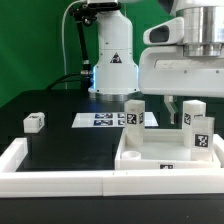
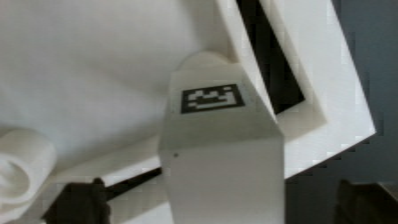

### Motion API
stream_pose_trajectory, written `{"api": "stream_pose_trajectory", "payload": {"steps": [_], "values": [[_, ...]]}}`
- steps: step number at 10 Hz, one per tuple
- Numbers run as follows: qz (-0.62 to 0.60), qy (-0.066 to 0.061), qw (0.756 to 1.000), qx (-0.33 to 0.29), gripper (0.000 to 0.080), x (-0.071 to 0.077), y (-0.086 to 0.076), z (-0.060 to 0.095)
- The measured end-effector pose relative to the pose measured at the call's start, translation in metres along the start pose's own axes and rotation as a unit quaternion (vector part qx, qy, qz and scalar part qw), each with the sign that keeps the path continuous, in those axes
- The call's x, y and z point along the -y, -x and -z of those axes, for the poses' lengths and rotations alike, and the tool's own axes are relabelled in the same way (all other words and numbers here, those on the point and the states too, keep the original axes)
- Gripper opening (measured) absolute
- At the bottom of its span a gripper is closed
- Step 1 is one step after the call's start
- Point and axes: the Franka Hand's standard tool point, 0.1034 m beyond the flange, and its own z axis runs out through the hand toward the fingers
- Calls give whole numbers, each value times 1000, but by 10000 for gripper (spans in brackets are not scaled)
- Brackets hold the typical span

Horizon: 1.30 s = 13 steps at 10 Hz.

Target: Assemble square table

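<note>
leg (image 2: 222, 140) between end effector (image 2: 222, 205) fingers

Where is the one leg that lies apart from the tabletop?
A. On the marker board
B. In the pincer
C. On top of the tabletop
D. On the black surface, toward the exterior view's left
D: the lone leg sits on the black surface toward the exterior view's left, apart from the marker board and the tabletop.
</note>
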Motion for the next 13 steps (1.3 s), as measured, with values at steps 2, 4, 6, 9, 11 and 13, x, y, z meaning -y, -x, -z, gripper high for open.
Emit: {"api": "stream_pose_trajectory", "payload": {"steps": [2,4,6,9,11,13], "values": [[17,-7,1000,3,648,-10,4,19],[37,-9,999,-1,649,-31,-5,32],[37,-7,999,-2,649,-44,-9,34],[38,-7,999,-1,649,-43,-8,33],[115,-7,993,-1,649,-64,-15,34],[177,-11,984,-17,649,-106,-25,36]]}}
